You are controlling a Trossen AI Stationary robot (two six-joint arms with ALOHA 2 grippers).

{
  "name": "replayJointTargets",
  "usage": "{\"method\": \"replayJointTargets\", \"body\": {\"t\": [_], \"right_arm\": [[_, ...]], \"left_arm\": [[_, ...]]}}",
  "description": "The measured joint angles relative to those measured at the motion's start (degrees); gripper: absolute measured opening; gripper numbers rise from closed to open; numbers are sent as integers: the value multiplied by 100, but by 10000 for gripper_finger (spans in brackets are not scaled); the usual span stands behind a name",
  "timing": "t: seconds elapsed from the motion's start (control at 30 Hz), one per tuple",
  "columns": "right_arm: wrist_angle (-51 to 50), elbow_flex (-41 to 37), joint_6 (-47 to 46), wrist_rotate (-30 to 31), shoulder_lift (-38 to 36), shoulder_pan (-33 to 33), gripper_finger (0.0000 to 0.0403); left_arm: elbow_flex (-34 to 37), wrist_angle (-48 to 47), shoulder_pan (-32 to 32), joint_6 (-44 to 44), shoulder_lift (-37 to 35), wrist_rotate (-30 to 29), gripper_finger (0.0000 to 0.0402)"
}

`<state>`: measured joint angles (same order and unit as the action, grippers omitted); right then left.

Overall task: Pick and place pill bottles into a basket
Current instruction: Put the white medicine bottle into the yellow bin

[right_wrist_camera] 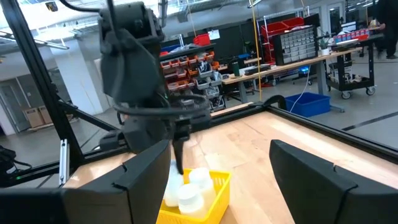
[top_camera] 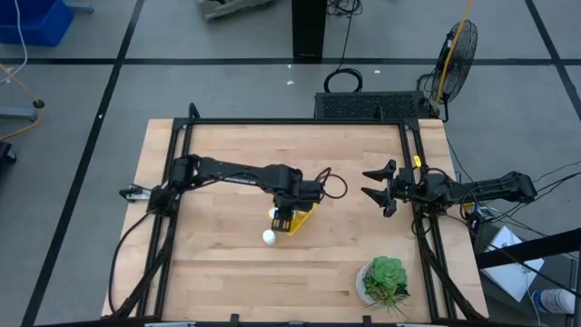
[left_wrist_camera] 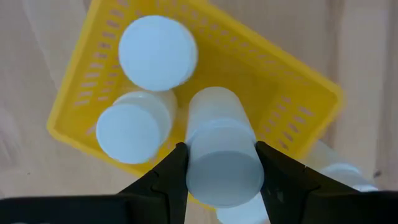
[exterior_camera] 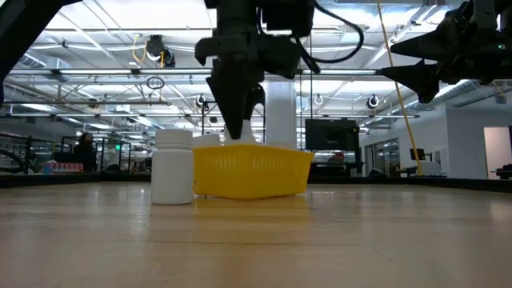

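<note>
Sunlit wood covers the bench (top_camera: 227,272), and the yellow basket (top_camera: 302,218) sits near its middle. Directly above the basket hangs the left pincer (left_wrist_camera: 221,171), its two dark fingers (left_wrist_camera: 165,180) pinching a white pill bottle (left_wrist_camera: 221,155) by the sides, cap toward the wrist camera. From the wrist view this held bottle sits over the basket's rim on the near side. Two more capped bottles (left_wrist_camera: 134,127) stand inside the basket, touching or nearly touching each other, one (left_wrist_camera: 157,51) toward the far wall.

Outside the basket, another bottle (exterior_camera: 173,166) stands upright on the bench just beside the basket's wall; from above it shows as a white cap (top_camera: 270,237) next to the basket's corner. In the left wrist view a further white bottle (left_wrist_camera: 339,174) shows just beyond the basket's edge, partly hidden, so its exact position cannot be told.

Off to the bench's right side, the right pincer (top_camera: 377,188) hovers above the surface with its fingers spread and nothing between them, well apart from the basket. A potted green plant (top_camera: 386,280) stands near the bench's front right corner.
</note>
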<state>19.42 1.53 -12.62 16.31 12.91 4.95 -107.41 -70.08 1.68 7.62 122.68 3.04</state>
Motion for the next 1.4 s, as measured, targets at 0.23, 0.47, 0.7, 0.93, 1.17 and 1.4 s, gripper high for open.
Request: {"method": "replayJointTargets", "body": {"t": [0.23, 0.47, 0.7, 0.93, 1.17, 1.4], "right_arm": [[0, -1, 20, 4, 0, 0, 265], [2, 1, 20, 5, 0, 0, 265], [1, 0, 22, 5, 0, 0, 265], [2, -1, 16, 5, 0, 0, 265], [0, -1, -37, 1, 0, 2, 265], [-2, 0, -42, -2, 0, 2, 265]], "left_arm": [[141, 82, -62, 2, 6, 50, 158], [141, 121, -81, 70, 6, 58, 158], [141, 0, -190, 59, 5, 53, 158], [141, -33, -258, 71, 6, 53, 158], [141, -35, -270, 136, 4, 142, 158], [274, -31, -272, 133, 4, 149, 158]]}}
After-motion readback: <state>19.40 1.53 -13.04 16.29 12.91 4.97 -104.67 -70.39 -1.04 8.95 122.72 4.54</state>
